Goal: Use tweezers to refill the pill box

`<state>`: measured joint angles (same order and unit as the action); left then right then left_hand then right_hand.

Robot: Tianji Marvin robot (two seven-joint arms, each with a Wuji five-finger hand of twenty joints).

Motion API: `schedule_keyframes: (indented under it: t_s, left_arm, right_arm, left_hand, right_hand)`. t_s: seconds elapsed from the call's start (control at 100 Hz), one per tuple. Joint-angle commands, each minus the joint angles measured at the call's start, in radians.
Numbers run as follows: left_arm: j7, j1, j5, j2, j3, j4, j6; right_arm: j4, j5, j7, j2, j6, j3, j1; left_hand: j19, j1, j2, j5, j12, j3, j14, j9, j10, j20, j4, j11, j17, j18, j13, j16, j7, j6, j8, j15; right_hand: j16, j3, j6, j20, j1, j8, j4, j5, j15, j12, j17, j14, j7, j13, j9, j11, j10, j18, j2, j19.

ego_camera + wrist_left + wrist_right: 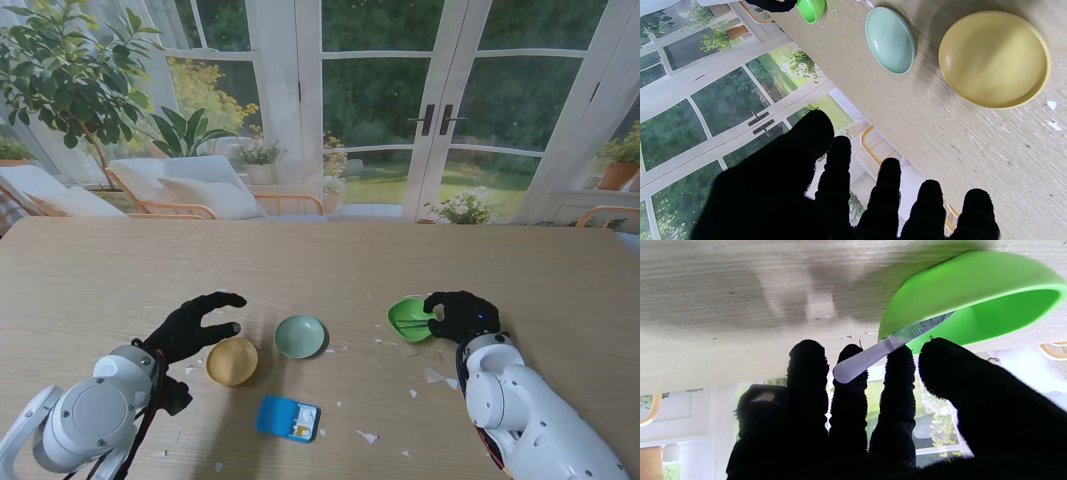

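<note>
The blue pill box (288, 418) lies open near the table's front edge, between my arms. Farther from me stand a yellow dish (232, 361) (993, 58), a pale green dish (300, 336) (890, 40) and a bright green dish (410, 318) (973, 300). My right hand (463, 313) (873, 413) is beside the bright green dish and shut on silver tweezers (873, 353). The tweezers' tips reach into that dish, and what lies inside it is hidden. My left hand (195, 325) (840, 186) hovers open, fingers spread, just left of the yellow dish, which looks empty.
Small white scraps (432, 376) lie scattered on the wooden table (100, 280) around the dishes and near the pill box. Beyond the table's far edge are glass doors, plants and chairs.
</note>
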<state>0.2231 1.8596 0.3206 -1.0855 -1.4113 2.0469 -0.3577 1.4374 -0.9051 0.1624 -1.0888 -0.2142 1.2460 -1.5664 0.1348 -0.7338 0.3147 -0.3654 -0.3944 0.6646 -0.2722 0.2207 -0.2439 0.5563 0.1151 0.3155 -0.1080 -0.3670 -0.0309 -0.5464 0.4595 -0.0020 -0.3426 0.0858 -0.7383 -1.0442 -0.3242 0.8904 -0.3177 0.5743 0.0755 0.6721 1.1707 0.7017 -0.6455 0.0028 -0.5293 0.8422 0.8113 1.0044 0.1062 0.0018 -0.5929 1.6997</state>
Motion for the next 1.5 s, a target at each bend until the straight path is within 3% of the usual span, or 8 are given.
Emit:
schedule_keyframes:
  t_s: [0.0,0.26,0.34,0.49,0.74,0.93,1.09,1.49]
  left_arm:
    - [0.015,0.004,0.0,-0.001,0.0,0.006,-0.004]
    - [0.016,0.006,0.0,-0.001,-0.002,0.007,-0.003]
    - [0.017,0.006,-0.001,-0.001,-0.002,0.008,-0.003]
    - [0.024,0.008,-0.007,0.001,-0.005,0.009,-0.002]
    - [0.055,0.017,-0.013,0.008,0.008,0.022,-0.009]
    - [0.141,0.05,0.0,0.03,0.009,0.062,0.02]
    - [0.2,0.112,0.041,0.046,-0.007,0.1,0.082]
    - [0.176,0.245,0.121,0.049,-0.006,0.085,0.253]
  right_arm:
    - [0.004,-0.007,-0.009,-0.004,-0.001,0.002,-0.011]
    - [0.023,-0.029,0.01,-0.006,-0.019,0.011,-0.023]
    - [0.05,-0.05,0.006,-0.004,-0.041,0.017,-0.034]
    - [0.141,-0.088,-0.014,-0.003,-0.066,0.039,-0.077]
    - [0.344,-0.136,-0.031,-0.002,-0.037,0.032,-0.19]
    - [0.46,-0.149,-0.043,-0.002,-0.078,-0.067,-0.249]
    - [0.503,-0.163,-0.029,-0.003,-0.163,-0.173,-0.282]
    - [0.483,-0.187,-0.007,0.0,-0.338,-0.42,-0.278]
  left_hand:
    - [-0.025,0.003,0.001,0.031,0.003,-0.007,0.022,-0.015,0.036,-0.004,-0.029,-0.01,0.0,0.03,0.022,0.003,0.005,-0.048,0.01,-0.011]
    - [-0.026,0.005,0.001,0.031,0.004,-0.008,0.024,-0.016,0.036,-0.005,-0.029,-0.011,0.0,0.029,0.022,0.004,0.004,-0.047,0.01,-0.011]
    - [-0.026,0.005,0.0,0.03,0.004,-0.008,0.024,-0.017,0.037,-0.006,-0.029,-0.012,0.001,0.029,0.022,0.004,0.004,-0.046,0.01,-0.012]
    - [-0.027,0.008,0.0,0.032,0.006,-0.01,0.025,-0.021,0.039,-0.006,-0.029,-0.015,0.001,0.03,0.021,0.007,0.001,-0.039,0.012,-0.014]
    - [-0.026,0.011,0.0,0.058,0.008,-0.009,0.027,-0.021,0.037,-0.006,-0.03,-0.014,0.001,0.033,0.022,0.008,-0.012,0.012,0.017,-0.012]
    - [-0.026,0.021,-0.01,0.069,0.006,-0.022,0.028,-0.03,0.04,-0.007,-0.028,-0.013,0.002,0.033,0.021,0.01,-0.01,-0.004,0.017,-0.013]
    - [-0.023,0.043,-0.023,0.089,0.007,-0.04,0.029,-0.033,0.045,-0.004,-0.027,-0.015,0.002,0.032,0.021,0.01,-0.029,-0.01,0.028,-0.012]
    - [-0.019,0.101,0.004,0.124,0.004,-0.007,0.046,-0.049,0.084,0.006,-0.022,-0.08,0.001,0.04,0.018,0.029,-0.065,-0.021,0.073,-0.017]
  right_hand:
    - [0.016,0.012,0.003,0.01,0.033,0.015,-0.039,-0.014,-0.019,-0.029,0.004,0.041,0.015,0.0,0.018,-0.03,-0.019,-0.008,0.027,0.002]
    - [0.071,0.068,0.022,0.004,0.07,0.019,-0.037,-0.056,-0.134,-0.128,0.042,0.076,0.055,-0.045,-0.01,-0.109,-0.039,0.041,0.067,-0.064]
    - [0.105,0.104,0.07,0.013,0.09,0.02,-0.041,-0.089,-0.21,-0.183,0.093,0.093,0.079,-0.088,-0.053,-0.161,-0.048,0.08,0.089,-0.118]
    - [0.187,0.16,0.137,-0.036,0.094,0.026,-0.047,-0.128,-0.41,-0.293,0.252,0.113,0.103,-0.212,-0.167,-0.284,-0.083,0.173,0.113,-0.347]
    - [0.263,0.181,0.188,-0.128,0.059,-0.005,-0.054,-0.159,-0.587,-0.361,0.315,0.118,0.154,-0.253,-0.218,-0.373,-0.097,0.227,0.119,-0.553]
    - [0.286,0.19,0.201,-0.167,0.028,-0.021,-0.062,-0.19,-0.645,-0.375,0.35,0.125,0.189,-0.294,-0.261,-0.407,-0.097,0.247,0.129,-0.639]
    - [0.29,0.189,0.202,-0.173,0.012,-0.022,-0.068,-0.198,-0.656,-0.377,0.362,0.137,0.2,-0.306,-0.27,-0.413,-0.101,0.249,0.13,-0.658]
    - [0.262,0.257,0.257,-0.139,0.031,-0.014,-0.058,-0.255,-0.618,-0.364,0.358,0.133,0.242,-0.333,-0.33,-0.382,-0.112,0.207,0.129,-0.619]
